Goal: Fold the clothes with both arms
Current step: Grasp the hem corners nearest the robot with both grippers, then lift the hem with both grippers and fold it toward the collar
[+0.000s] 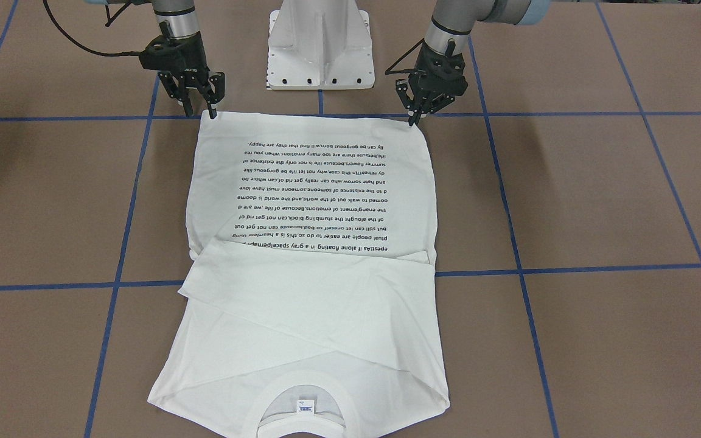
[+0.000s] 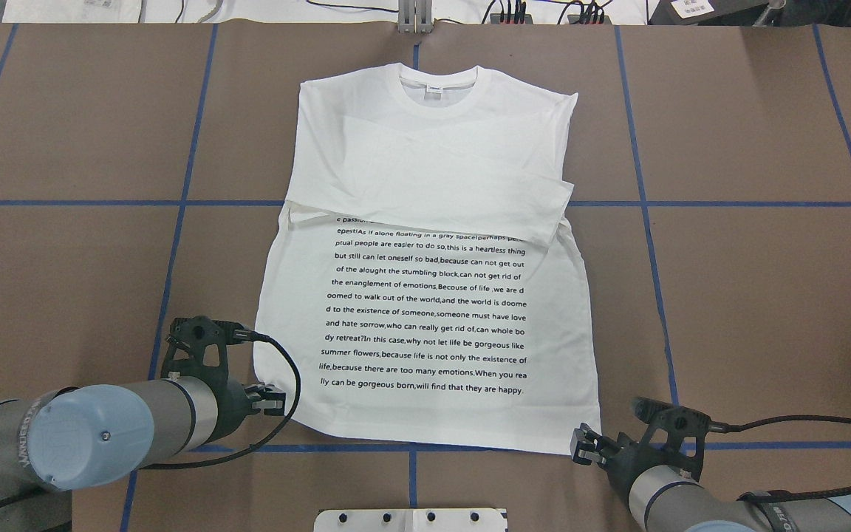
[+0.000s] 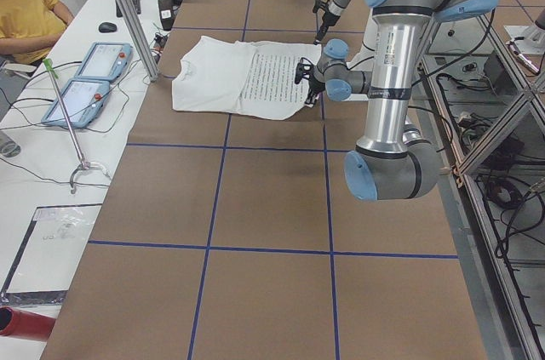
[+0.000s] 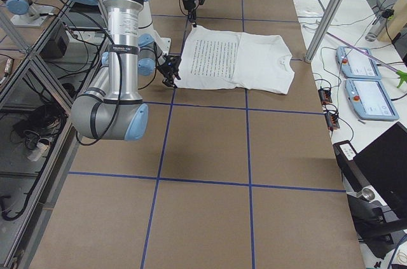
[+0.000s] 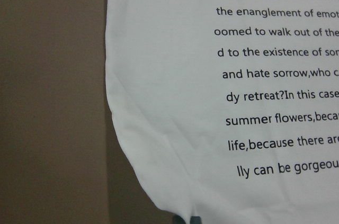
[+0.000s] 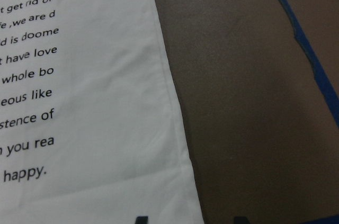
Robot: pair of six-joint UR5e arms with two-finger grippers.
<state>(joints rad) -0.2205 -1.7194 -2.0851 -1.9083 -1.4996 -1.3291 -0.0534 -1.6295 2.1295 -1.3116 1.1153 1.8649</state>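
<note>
The white T-shirt [image 2: 425,310] lies flat, print side up, with both sleeves folded across the chest and its collar [image 2: 440,81] at the far edge. My left gripper [image 1: 412,117] stands at the hem corner on my left. In the left wrist view its fingertips [image 5: 189,220] sit close together on the puckered corner of the shirt [image 5: 175,102], so it is shut on the cloth. My right gripper [image 1: 199,112] is open at the other hem corner. In the right wrist view its fingertips [image 6: 140,218] stand wide apart on either side of the hem edge [image 6: 180,144].
The white pedestal base [image 1: 320,48] stands just behind the hem, between the two arms. Blue tape lines [image 2: 174,244] grid the brown table. Beside the table's far edge are two teach pendants [image 3: 85,79], a metal post [image 3: 128,11] and a seated person in yellow [image 3: 25,11].
</note>
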